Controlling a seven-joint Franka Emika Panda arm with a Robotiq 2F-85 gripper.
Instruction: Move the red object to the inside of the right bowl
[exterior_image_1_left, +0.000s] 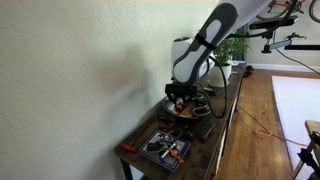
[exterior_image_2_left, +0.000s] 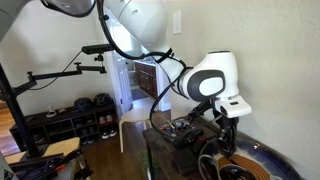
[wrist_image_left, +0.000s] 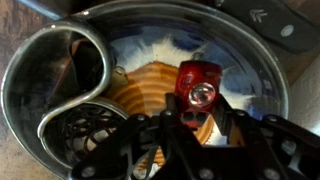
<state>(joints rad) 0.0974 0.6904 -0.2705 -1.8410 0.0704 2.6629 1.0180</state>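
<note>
Gripper (wrist_image_left: 195, 128) enters from the bottom edge of the wrist view. Its fingers flank the lower end of the red object (wrist_image_left: 197, 88); they pinch it. We note the red object at frame centre, over the inside of the blue-and-white bowl (wrist_image_left: 255, 85). Metal bowl (wrist_image_left: 35, 80) adjoins at left. In an exterior view, the worktop (exterior_image_1_left: 228, 105) runs along the wall.

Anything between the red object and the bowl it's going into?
Nothing visible. In the wrist view the red object sits between the fingers, with the glazed bowl and its open interior right behind it. The metal bowl lies off to one side.
</note>
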